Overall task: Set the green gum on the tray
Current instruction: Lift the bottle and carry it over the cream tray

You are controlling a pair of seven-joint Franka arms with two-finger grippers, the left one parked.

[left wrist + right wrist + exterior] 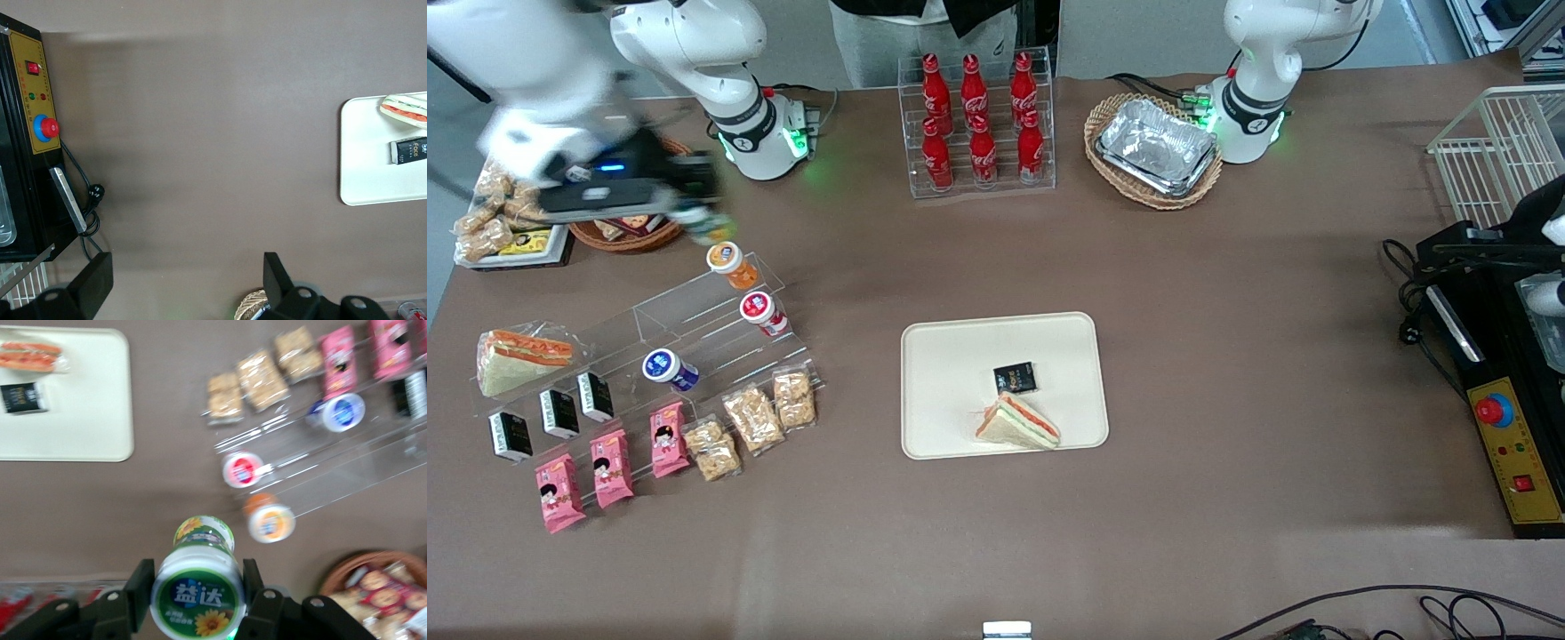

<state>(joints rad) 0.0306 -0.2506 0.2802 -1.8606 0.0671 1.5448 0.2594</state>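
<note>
The green gum (197, 595) is a small canister with a white-rimmed green lid and a sunflower label. My right gripper (197, 583) is shut on it, one black finger (141, 583) pressed against each side of the lid. In the front view the gripper (694, 218) hangs in the air with the gum (708, 231) at the working arm's end of the table, a little farther from the camera than the orange-lidded canister (727, 260). The cream-white tray (951, 373) lies at the table's middle, also seen in the right wrist view (80, 420). It holds a sandwich (1018, 422) and a black pack (1015, 378).
A clear stepped stand (694, 316) carries the orange-lidded, red-lidded (758, 308) and blue-lidded (660, 365) canisters, with snack packs nearer the camera. A rack of cola bottles (978, 116) and a wicker basket of foil trays (1154, 147) stand at the back. A control box (1507, 444) sits at the parked arm's end.
</note>
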